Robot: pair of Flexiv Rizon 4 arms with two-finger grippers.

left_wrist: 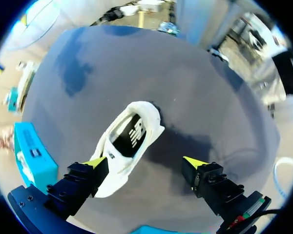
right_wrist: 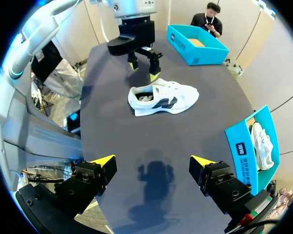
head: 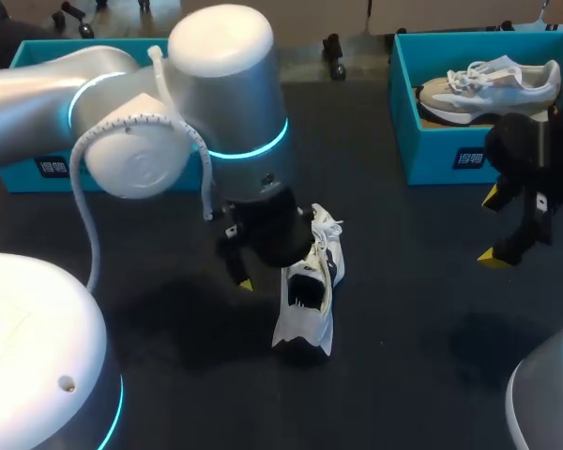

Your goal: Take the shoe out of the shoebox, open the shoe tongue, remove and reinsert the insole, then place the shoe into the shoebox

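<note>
A white shoe with black side panels (head: 310,298) lies on the dark table, just under my left gripper (head: 274,267). In the left wrist view the shoe (left_wrist: 112,168) is seen from above, and a black insole (left_wrist: 132,136) shows in its opening. My left gripper (left_wrist: 145,163) stands open above the shoe, whose one end reaches beside one yellow tip. My right gripper (head: 494,228) hangs open over bare table at the right, well away from the shoe. From the right wrist the shoe (right_wrist: 161,97) lies far ahead of my right gripper (right_wrist: 154,160), with my left gripper (right_wrist: 141,61) just beyond it.
A blue shoebox (head: 408,131) at the back right holds a second pale shoe (head: 488,86). Another blue shoebox (head: 38,169) stands at the back left, behind my left arm. Bare table stretches between the shoe and my right gripper.
</note>
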